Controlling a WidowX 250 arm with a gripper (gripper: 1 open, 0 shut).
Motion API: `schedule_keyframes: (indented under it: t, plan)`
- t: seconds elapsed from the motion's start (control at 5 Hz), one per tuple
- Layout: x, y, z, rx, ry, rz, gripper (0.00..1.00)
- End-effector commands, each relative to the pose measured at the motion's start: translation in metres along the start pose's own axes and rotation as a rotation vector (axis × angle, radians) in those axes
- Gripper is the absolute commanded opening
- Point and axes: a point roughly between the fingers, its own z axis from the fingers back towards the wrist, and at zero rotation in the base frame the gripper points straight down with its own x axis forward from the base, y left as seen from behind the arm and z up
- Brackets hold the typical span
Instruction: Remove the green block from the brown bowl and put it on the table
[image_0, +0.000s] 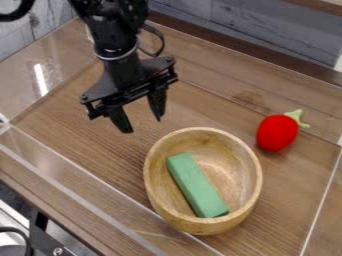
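Above the worktop (80, 150), left of centre, the tool (140, 112) hangs released (fingers spread); lower right, the green block (198, 187) lies inside the brown bowl (245, 163).

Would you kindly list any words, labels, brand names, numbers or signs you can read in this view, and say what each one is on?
None: no readable text shows anywhere.
The green block, brown bowl, red strawberry toy, table and black pincer all look plain and unmarked.
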Motion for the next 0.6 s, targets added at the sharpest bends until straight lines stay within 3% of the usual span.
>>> schedule_keyframes:
  t: [0.0, 0.4]
  plan:
    - [-0.012, -0.009, 0.003, -0.023, -0.03, -0.052, 0.0]
    - [-0.025, -0.008, -0.008, 0.025, -0.047, -0.007, 0.0]
